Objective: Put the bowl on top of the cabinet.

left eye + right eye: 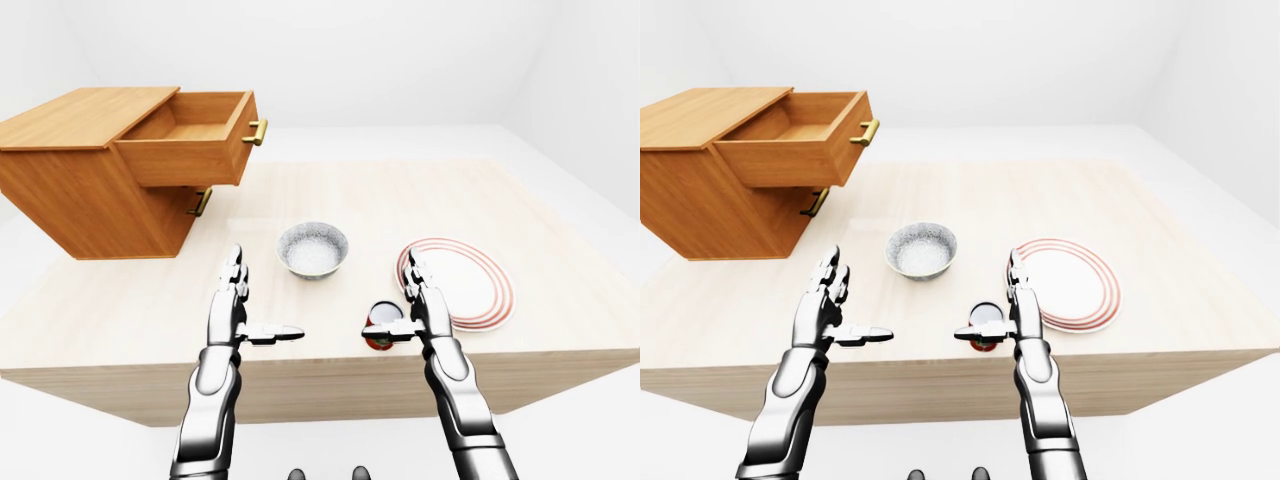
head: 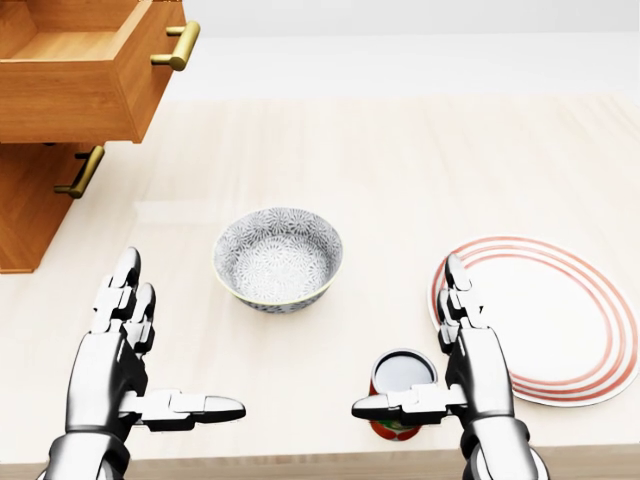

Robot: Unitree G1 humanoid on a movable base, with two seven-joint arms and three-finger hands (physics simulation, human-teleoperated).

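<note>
Holding both hands spread wide over the near edge of the desk (image 1: 560, 215), I grip nothing: my left hand (image 2: 125, 345) and right hand (image 2: 465, 350) each point fingers up-view with thumbs turned toward each other. The bowl (image 2: 278, 258) sits upright between them, a little beyond my fingertips and nearer my left hand, with bare desk all round it. A small red can (image 2: 401, 392) stands just beside my right thumb, close to the desk's near edge. Right of my right hand lies a red-rimmed plate (image 2: 560, 315). Beyond my left hand stands the cabinet (image 1: 70, 180), upper drawer (image 1: 195, 140) pulled out over the desk, its flat top well apart from the bowl.
</note>
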